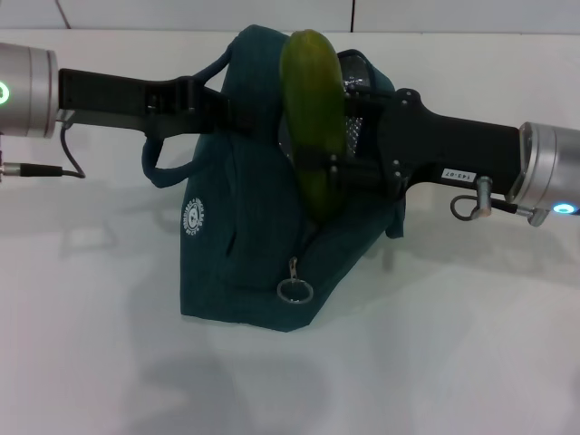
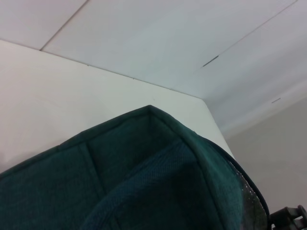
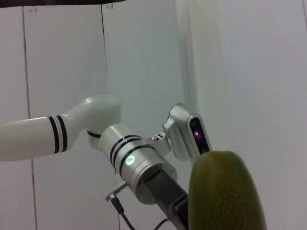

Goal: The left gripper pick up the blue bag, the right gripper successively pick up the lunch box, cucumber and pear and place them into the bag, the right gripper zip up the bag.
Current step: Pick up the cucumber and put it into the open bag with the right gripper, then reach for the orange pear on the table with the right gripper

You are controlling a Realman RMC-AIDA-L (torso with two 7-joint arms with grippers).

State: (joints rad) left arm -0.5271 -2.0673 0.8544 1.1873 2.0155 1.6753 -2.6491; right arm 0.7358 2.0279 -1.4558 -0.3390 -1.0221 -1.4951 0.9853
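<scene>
Jaws: left gripper (image 1: pixel 210 98) is clamped on the upper side of the blue bag (image 1: pixel 258 263); right gripper (image 1: pixel 337 168) is closed on the lower part of the cucumber (image 1: pixel 313 113).
Bag: stands on the white table (image 1: pixel 100 362), held up by its upper side, mouth open at the top.
Cucumber: upright, just above the bag's open mouth, its lower end dipping toward the opening.
Head view only: ring zip pull (image 1: pixel 294 290) low on the bag's front and a round white logo (image 1: pixel 193 217) on its side.
Left wrist view only: close look at the bag's woven teal fabric and stitched seams.
Right wrist view only: cucumber's rounded, smooth green tip, with the left arm's silver cylinder (image 3: pixel 139 167) and green light behind it.
</scene>
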